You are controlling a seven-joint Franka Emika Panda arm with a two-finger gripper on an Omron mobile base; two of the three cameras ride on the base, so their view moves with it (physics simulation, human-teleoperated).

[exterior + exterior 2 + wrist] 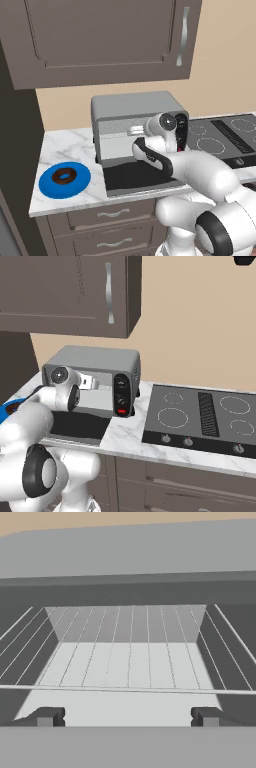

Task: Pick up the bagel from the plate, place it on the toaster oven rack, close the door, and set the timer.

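In the left base view the white arm covers the right part of the toaster oven (135,112) mouth and the right end of the door (132,177), which lies folded down flat toward the counter (65,145) edge. In the right base view the arm hides most of the plate (6,409); only a blue sliver shows at the left border, and part of the bagel can be seen there. The gripper (127,717) is open, its two dark fingertips (49,717) wide apart and holding nothing, in front of the oven cavity. The toaster oven rack (127,657) spans the pale cavity from wall to wall, bare, with its front wire just above the fingertips. The bagel (64,176) lies in the middle of the plate (46,186), left of the open door and near the front edge of the counter. Between plate and door there is a free strip of marble. The cooktop (200,418) lies to the right of the oven, cut off by the frame.
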